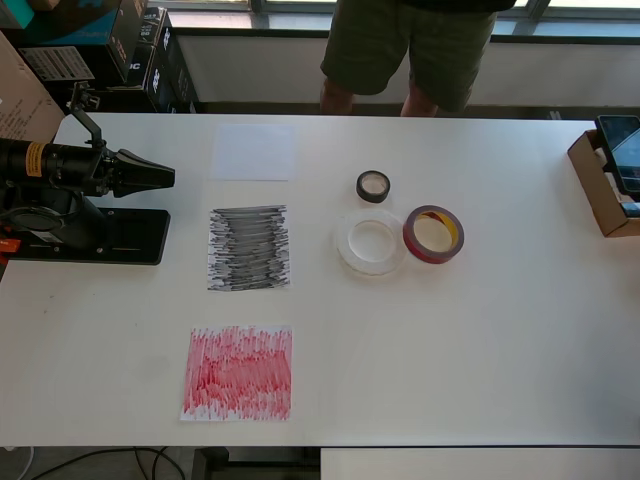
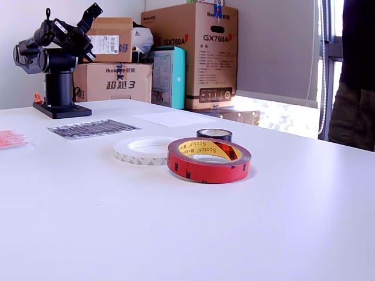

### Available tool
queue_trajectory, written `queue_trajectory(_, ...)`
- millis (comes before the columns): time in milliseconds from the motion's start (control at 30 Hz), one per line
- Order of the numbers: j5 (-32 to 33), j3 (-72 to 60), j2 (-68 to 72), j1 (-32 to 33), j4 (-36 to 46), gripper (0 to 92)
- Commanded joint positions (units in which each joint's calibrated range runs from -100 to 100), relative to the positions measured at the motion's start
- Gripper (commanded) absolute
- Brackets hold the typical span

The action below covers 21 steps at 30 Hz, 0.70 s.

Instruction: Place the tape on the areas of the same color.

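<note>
The three tape rolls lie together right of centre in the overhead view. The small black roll (image 1: 373,186) (image 2: 214,134) is farthest back. The translucent-white ring (image 1: 371,241) (image 2: 143,150) touches the dark-red ring (image 1: 433,234) (image 2: 208,160). The three sheets lie in a column to their left: plain white sheet (image 1: 254,152) (image 2: 176,119), black scribbled sheet (image 1: 249,248) (image 2: 94,128), and red scribbled sheet (image 1: 238,373) (image 2: 10,139). No roll is on a sheet. My gripper (image 1: 165,178) (image 2: 94,10) is folded back over the arm base at the table's left. It is raised, shut and empty, far from the rolls.
The black arm base (image 1: 90,235) stands at the left table edge. A person (image 1: 410,50) stands behind the far edge. An open cardboard box (image 1: 600,190) sits at the right edge. Stacked cartons (image 2: 202,52) stand beyond the table.
</note>
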Motion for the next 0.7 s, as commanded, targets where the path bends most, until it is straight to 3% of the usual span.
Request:
queue_trajectory(0, 0.31, -0.53, -0.22, 0.12, -0.49, 7.9)
queue_trajectory(667, 0.31, -0.53, -0.22, 0.36, -0.49, 8.0)
